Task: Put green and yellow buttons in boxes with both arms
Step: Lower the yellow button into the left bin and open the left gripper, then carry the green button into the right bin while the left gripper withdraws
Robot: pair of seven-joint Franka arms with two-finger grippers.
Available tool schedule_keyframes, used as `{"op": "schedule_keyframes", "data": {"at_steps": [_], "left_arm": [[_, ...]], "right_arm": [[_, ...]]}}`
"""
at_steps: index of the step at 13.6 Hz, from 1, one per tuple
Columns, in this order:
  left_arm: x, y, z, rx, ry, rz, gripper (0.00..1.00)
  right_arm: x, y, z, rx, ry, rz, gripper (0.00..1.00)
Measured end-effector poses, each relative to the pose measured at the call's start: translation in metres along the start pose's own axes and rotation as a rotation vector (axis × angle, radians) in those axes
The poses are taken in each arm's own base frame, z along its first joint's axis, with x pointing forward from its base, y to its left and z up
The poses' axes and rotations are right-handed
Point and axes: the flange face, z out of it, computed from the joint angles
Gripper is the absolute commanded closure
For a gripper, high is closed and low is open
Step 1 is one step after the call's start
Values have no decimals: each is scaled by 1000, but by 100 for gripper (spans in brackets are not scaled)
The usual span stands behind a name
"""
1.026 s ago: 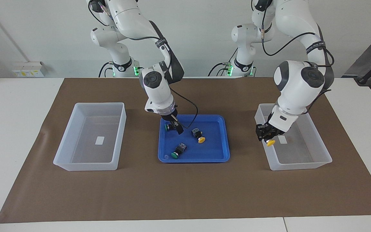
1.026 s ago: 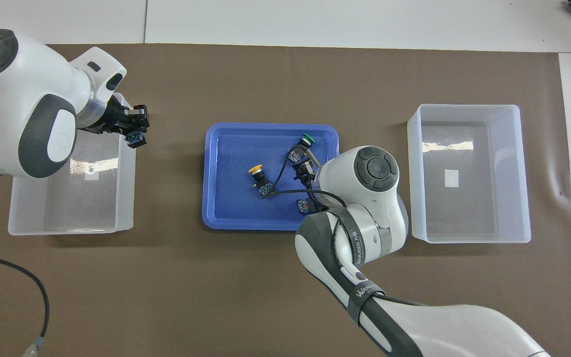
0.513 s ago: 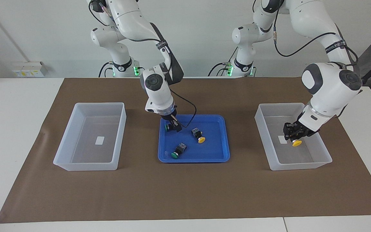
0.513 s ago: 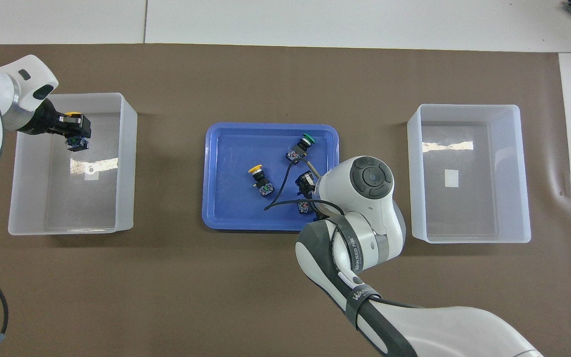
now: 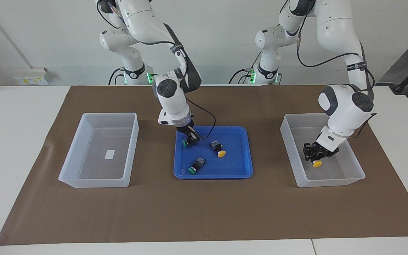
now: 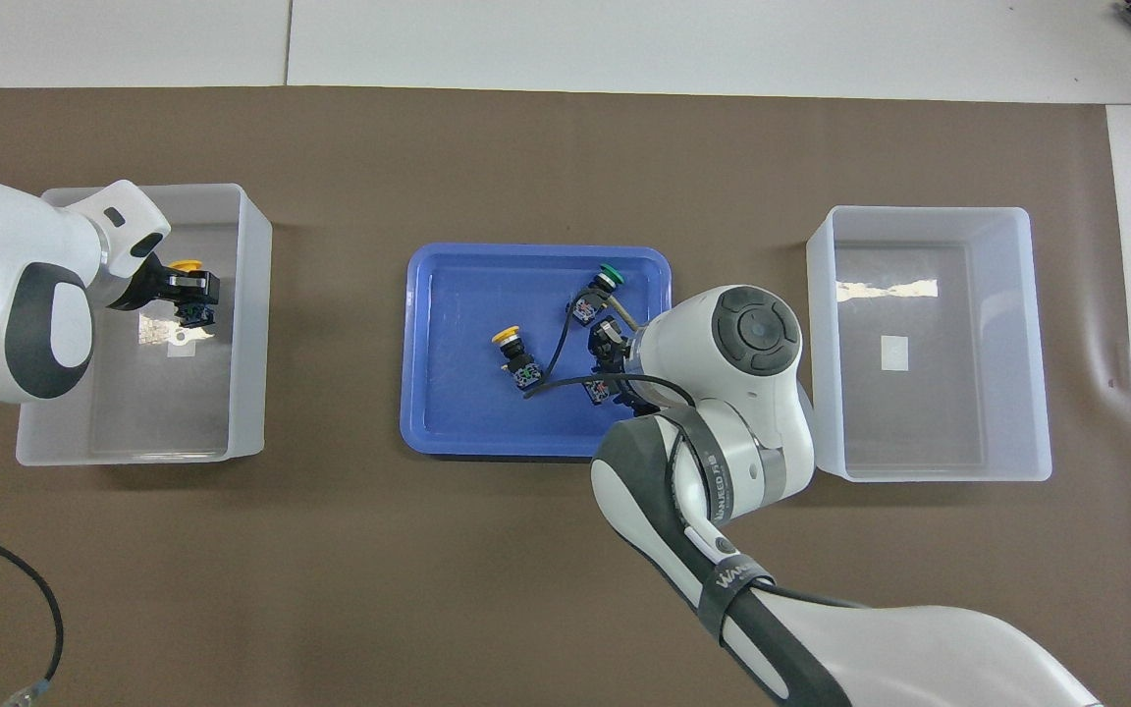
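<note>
Fingers of the right gripper (image 5: 192, 139) pinch a green button (image 5: 185, 142) low in the blue tray (image 5: 241, 170); its empty box (image 5: 83, 156) lies toward the right arm's end. The left gripper (image 5: 315, 156) holds a yellow button (image 5: 317, 163) down inside its box (image 5: 352, 166).

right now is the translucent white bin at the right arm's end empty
Empty: the translucent white plastic bin shows only its small white label; no button lies inside.

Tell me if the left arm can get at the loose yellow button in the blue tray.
Likely not yet: the left gripper is shut on a second yellow button over its box. Nothing covers the loose yellow button.
</note>
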Motion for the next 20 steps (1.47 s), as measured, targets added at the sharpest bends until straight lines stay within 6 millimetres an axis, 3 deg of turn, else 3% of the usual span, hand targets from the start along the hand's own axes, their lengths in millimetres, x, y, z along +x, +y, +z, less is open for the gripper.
{"op": "schedule_keyframes", "data": {"at_steps": [1, 2, 4, 6, 9, 11, 12, 15, 20], "left_arm": [[-3, 2, 8, -2, 3, 2, 30], [-4, 2, 11, -3, 1, 3, 24], [-2, 2, 8, -2, 4, 6, 22], [7, 3, -8, 5, -7, 20, 22], [36, 10, -69, 1, -17, 37, 23], [48, 27, -103, -11, -23, 59, 24], [51, 45, -110, -19, -28, 71, 25], [53, 117, -103, -30, -40, -14, 26], [37, 254, -82, -60, -6, -242, 28]], "right_arm": [[4, -11, -28, 8, -11, -5, 100], [12, -18, -59, 17, -21, -30, 100], [37, -19, -114, 33, -30, -125, 100], [75, -4, -154, 48, -19, -235, 100], [148, 32, -187, 33, 18, -436, 100], [193, 56, -193, 9, 39, -569, 100], [214, 71, -192, -4, 42, -633, 100], [268, 114, -170, -21, 59, -777, 100], [298, 147, -101, -47, 110, -863, 99]]}}
